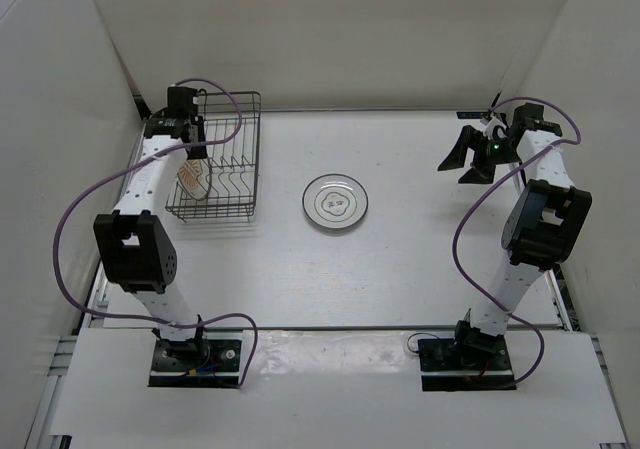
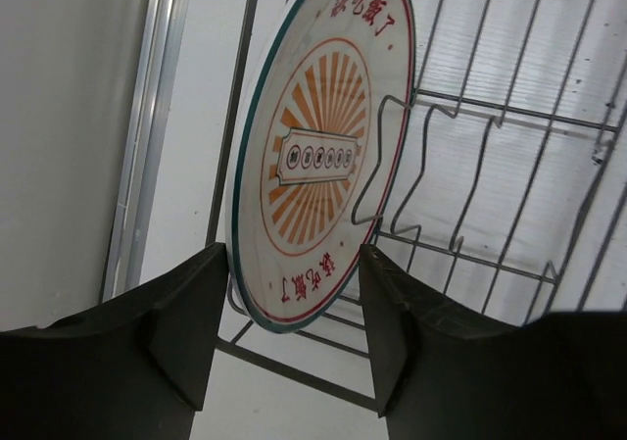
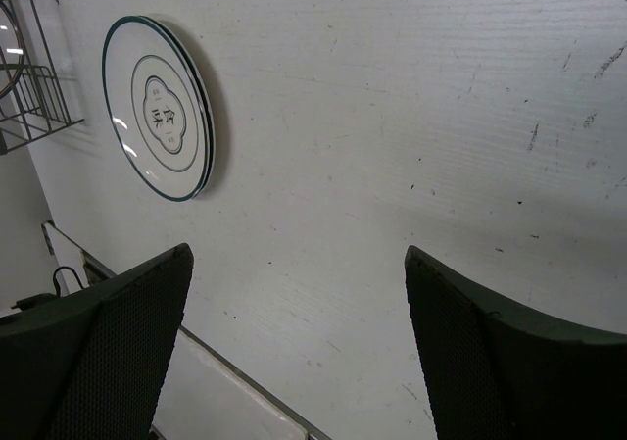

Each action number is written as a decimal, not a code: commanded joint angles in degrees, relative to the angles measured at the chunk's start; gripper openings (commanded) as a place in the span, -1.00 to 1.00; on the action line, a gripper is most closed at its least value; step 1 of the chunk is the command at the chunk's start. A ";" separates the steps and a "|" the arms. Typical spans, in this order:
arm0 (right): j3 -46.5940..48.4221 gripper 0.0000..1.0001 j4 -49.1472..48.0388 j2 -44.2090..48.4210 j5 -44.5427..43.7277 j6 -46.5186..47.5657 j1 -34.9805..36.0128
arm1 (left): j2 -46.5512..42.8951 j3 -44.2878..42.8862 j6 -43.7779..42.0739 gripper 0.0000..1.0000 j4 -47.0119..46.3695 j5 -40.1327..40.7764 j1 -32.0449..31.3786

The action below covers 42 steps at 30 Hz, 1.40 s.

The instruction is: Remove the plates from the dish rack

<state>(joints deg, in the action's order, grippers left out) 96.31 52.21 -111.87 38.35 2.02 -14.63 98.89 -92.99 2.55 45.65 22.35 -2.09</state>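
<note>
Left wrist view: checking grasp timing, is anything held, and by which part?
It cannot be told: the left end effector straddles the lower rim of the round orange-patterned plate standing in the dark wire dish rack, but contact is unclear.

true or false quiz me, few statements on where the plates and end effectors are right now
1. The orange-patterned plate stands in the dish rack. True.
2. The left end effector has a finger on either side of that plate. True.
3. The white plates sit in the rack. False: they lie on the table, outside it.
4. The right end effector holds a plate. False: it is open and empty.
</note>
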 commanded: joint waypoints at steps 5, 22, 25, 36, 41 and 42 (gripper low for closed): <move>1.51 0.80 0.35 0.52 1.03 0.79 -0.48 | 3.32 -1.58 -2.11 0.16 -4.78 3.23 0.42; 2.92 0.80 0.79 -0.19 1.64 0.61 -0.57 | 1.39 -1.40 -2.11 -0.74 -7.06 5.60 0.59; 3.35 0.80 0.79 -0.45 1.99 0.70 -0.57 | -0.10 -2.02 -3.85 -0.79 -8.20 6.39 0.33; 3.53 0.80 0.97 -1.06 2.35 0.35 -0.48 | -7.13 -6.24 -6.15 -0.97 -10.93 5.34 -0.11; 3.44 0.80 -0.26 -0.36 3.57 -1.58 -0.22 | -14.60 -6.06 -2.99 -1.00 -9.01 -0.45 -0.11; 3.10 0.80 -1.13 -0.19 3.66 -3.06 -0.13 | -16.52 -6.06 -0.72 -1.00 -8.65 -1.68 -0.11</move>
<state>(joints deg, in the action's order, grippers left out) 97.80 52.51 -112.46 39.86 1.15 -14.66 90.41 -95.77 -2.04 38.76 24.93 -1.74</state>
